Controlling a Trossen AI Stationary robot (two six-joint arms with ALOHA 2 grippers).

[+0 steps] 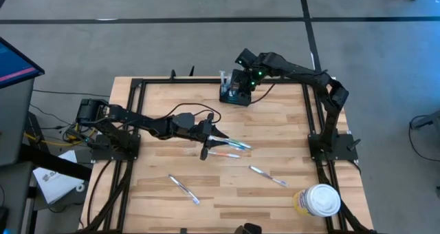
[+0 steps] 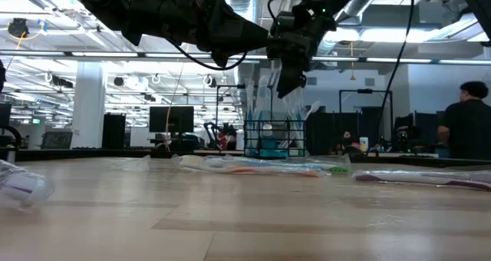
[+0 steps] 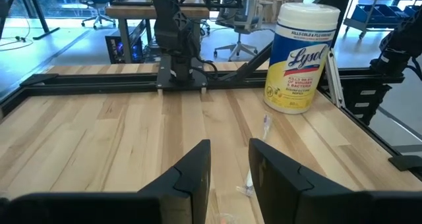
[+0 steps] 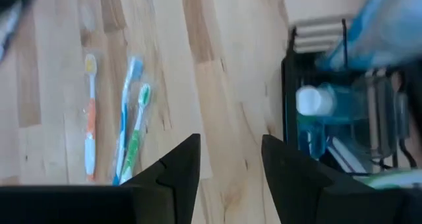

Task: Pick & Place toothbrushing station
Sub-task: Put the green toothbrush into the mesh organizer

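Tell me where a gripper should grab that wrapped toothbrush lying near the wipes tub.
Probably mid-handle on the wrapped toothbrush, coming straight down from above. It lies flat on the table, long and thin, so the fingers should straddle its narrow width, crosswise to its length. The wipes tub stands apart, leaving room.

Two dark jointed arms, black cables, green lights.

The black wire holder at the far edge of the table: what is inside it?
Inside the black wire holder the right wrist view shows a blue tube with a white cap. The right claw hangs above it and covers some of the rest.
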